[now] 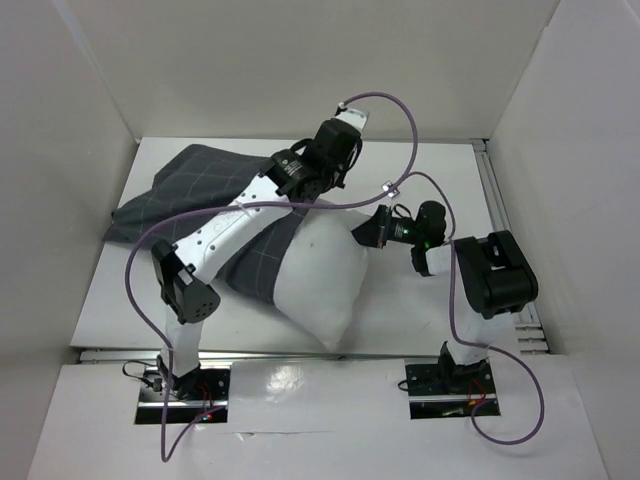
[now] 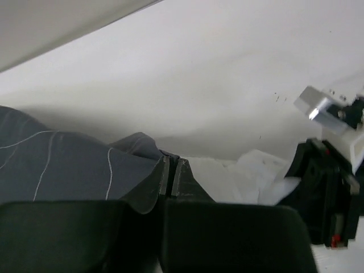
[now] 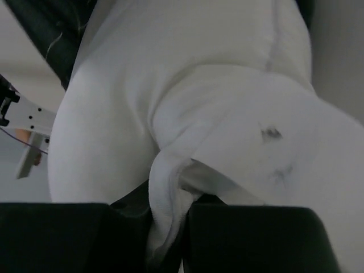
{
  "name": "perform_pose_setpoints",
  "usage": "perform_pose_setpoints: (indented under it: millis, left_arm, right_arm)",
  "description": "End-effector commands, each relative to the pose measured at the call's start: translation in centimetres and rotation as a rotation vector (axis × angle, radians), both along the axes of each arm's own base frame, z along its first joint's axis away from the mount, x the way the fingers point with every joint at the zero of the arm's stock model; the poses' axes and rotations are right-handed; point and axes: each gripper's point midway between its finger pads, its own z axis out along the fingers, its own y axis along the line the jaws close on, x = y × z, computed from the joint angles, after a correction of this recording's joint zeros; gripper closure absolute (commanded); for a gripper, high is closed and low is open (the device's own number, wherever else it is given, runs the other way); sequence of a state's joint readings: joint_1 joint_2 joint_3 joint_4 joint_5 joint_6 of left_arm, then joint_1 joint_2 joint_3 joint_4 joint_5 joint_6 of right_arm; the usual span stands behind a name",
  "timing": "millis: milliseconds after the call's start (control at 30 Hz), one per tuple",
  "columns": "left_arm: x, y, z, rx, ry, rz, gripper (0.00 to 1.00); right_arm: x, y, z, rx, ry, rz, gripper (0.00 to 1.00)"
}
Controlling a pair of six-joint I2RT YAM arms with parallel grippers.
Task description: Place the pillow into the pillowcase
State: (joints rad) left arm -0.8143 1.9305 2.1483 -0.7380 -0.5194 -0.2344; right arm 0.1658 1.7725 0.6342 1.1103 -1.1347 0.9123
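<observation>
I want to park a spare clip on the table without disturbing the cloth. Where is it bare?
Bare table lies near-left, between the pillowcase and the near edge, and far-right, behind the right end effector by the rail. The middle is crowded: pillow, pillowcase, and the left arm across them.

The table [image 1: 120,310] is white. A dark grey pillowcase [image 1: 195,185] with thin pale lines lies crumpled on it at the back left. A puffy white pillow [image 1: 320,285] lies in the middle, its left side under the grey cloth.
</observation>
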Motion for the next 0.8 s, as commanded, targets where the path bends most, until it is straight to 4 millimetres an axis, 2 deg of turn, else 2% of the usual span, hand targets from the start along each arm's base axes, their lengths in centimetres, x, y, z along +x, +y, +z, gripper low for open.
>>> perform_pose_setpoints:
  millis: [0,33,67,100,133,167,200,233,267,300,367,400,433,467,500,533,600,633,667,733,767]
  left_arm:
    - [-1.0,-4.3,9.0,-0.204,-0.169,-0.163,1.0]
    - [-1.7,-4.8,9.3,-0.201,-0.17,-0.189,1.0]
    - [-3.5,-6.3,9.7,-0.211,-0.172,-0.235,1.0]
    - [-4.7,-6.9,10.3,-0.19,-0.191,-0.277,1.0]
    - [-6.1,-7.6,10.2,-0.178,-0.189,-0.312,1.0]
    - [-9.1,-8.9,11.1,-0.195,-0.193,-0.373,1.0]
    - [-10.8,-9.9,9.7,-0.179,-0.155,-0.433,1.0]
    - [-12.2,-10.3,9.3,-0.184,-0.129,-0.466,1.0]
    - [-13.5,-10.5,8.9,-0.197,-0.101,-0.459,1.0]
    - [-14.2,-9.9,8.4,-0.191,-0.076,-0.45,1.0]
    - [-15.7,-9.4,7.1,-0.23,0.014,-0.452,1.0]
    - [-17.2,-8.9,6.2,-0.256,0.072,-0.477,1.0]
    - [-18.2,-8.6,6.1,-0.276,0.097,-0.48,1.0]
    - [-18.5,-8.0,6.1,-0.294,0.11,-0.468,1.0]
    - [-19.1,-7.5,5.1,-0.29,0.132,-0.44,1.0]
    - [-19.8,-6.0,6.1,-0.311,0.117,-0.421,1.0]
    - [-20.6,-4.6,5.9,-0.31,0.122,-0.409,1.0]
    - [-21.3,-4.1,4.0,-0.304,0.179,-0.395,1.0]
    - [-21.9,-3.1,4.3,-0.322,0.181,-0.389,1.0]
    - [-22.0,-1.9,2.1,-0.29,0.215,-0.339,1.0]
    - [-21.6,0.0,-0.5,-0.225,0.248,-0.225,1.0]
  right_arm:
    - [-6.0,2.4,12.4,0.189,-0.899,0.076,1.0]
    - [-7.1,4.0,12.5,0.202,-0.909,0.095,1.0]
    - [-7.3,4.5,13.6,0.21,-0.958,0.066,1.0]
    - [-6.7,5.6,14.4,0.218,-1.007,-0.009,1.0]
    - [-6.1,6.2,14.1,0.204,-0.988,-0.04,1.0]
    - [-6.0,6.5,14.8,0.219,-1.009,-0.077,1.0]
    - [-5.2,6.4,15.7,0.247,-1.019,-0.159,1.0]
    - [-5.7,6.1,16.8,0.303,-1.052,-0.199,1.0]
    - [-5.1,6.0,16.6,0.328,-1.028,-0.234,1.0]
    - [-4.1,5.4,17.2,0.365,-0.984,-0.308,1.0]
    - [-3.1,6.2,16.7,0.353,-0.949,-0.355,1.0]
    - [-2.0,5.5,17.5,0.383,-0.932,-0.46,1.0]
    - [-1.9,5.4,16.9,0.379,-0.885,-0.504,1.0]
    - [-1.1,4.7,17.1,0.38,-0.874,-0.564,1.0]
    - [0.1,3.6,17.1,0.386,-0.823,-0.669,1.0]
    - [0.3,2.9,17.3,0.395,-0.797,-0.709,1.0]
    - [0.7,1.6,18.0,0.406,-0.795,-0.764,1.0]
    - [0.8,0.9,18.2,0.427,-0.76,-0.796,1.0]
    - [0.8,0.5,18.8,0.442,-0.76,-0.818,1.0]
    - [0.3,-0.7,20.3,0.464,-0.788,-0.87,1.0]
    - [0.3,-1.7,20.5,0.46,-0.796,-0.9,1.0]
